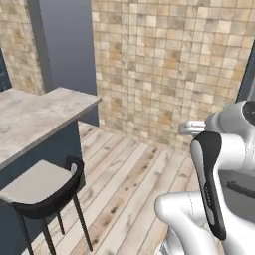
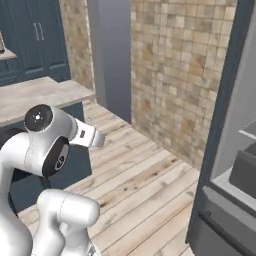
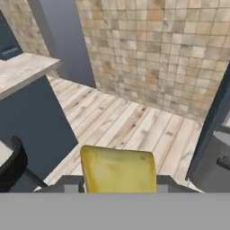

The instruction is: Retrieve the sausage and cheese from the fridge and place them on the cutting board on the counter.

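Note:
The cheese [image 3: 117,170], a pale yellow lump, sits between my two dark fingertips at the bottom of the hand view. My gripper [image 3: 117,185] is shut on it, high above the wooden floor. The fridge [image 2: 235,150] stands open on the right, showing grey shelves and a lower drawer; its dark edge [image 3: 215,130] also appears in the hand view. The counter [image 1: 35,117], a beige marbled top over dark blue fronts, lies to the left. The sausage and the cutting board are out of view.
A stool [image 1: 47,191] with a grey seat and black backrest stands against the counter's front. A tiled wall [image 1: 169,64] and a grey pillar [image 1: 67,45] close off the far side. Light plank floor [image 2: 145,185] stretches between counter and fridge.

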Robot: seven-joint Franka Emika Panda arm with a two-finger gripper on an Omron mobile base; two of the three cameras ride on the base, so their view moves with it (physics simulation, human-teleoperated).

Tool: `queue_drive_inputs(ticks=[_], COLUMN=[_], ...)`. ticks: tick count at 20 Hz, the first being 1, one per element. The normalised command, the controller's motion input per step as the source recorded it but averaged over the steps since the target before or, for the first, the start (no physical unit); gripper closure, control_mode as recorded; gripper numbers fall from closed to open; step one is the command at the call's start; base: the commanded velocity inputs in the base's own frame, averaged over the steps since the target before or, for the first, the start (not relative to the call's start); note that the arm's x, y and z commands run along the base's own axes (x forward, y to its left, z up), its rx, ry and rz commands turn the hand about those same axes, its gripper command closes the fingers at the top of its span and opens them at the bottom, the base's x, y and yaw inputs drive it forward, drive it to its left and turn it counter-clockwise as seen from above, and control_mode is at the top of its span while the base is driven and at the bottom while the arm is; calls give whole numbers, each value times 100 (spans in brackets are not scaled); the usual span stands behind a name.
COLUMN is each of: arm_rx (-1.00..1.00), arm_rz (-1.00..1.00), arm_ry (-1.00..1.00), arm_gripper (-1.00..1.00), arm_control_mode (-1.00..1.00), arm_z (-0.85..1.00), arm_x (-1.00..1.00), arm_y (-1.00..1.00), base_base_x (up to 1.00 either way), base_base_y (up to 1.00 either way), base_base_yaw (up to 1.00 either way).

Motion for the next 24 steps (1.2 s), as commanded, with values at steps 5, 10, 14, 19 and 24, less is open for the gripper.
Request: queue_drive_inputs(ticks=[5,10,14,19,24], arm_rx=[0,0,0,0,0], arm_rz=[0,0,0,0,0], arm_ry=[0,0,0,0,0], arm_gripper=[100,100,100,100,100], arm_control_mode=[100,100,100,100,100], arm_z=[0,0,0,0,0], arm_x=[0,0,0,0,0], arm_y=[0,0,0,0,0], base_base_x=[-6,8,39,53,58], base_base_y=[5,0,1,9,15], base_base_yaw=[93,84,69,60,50])
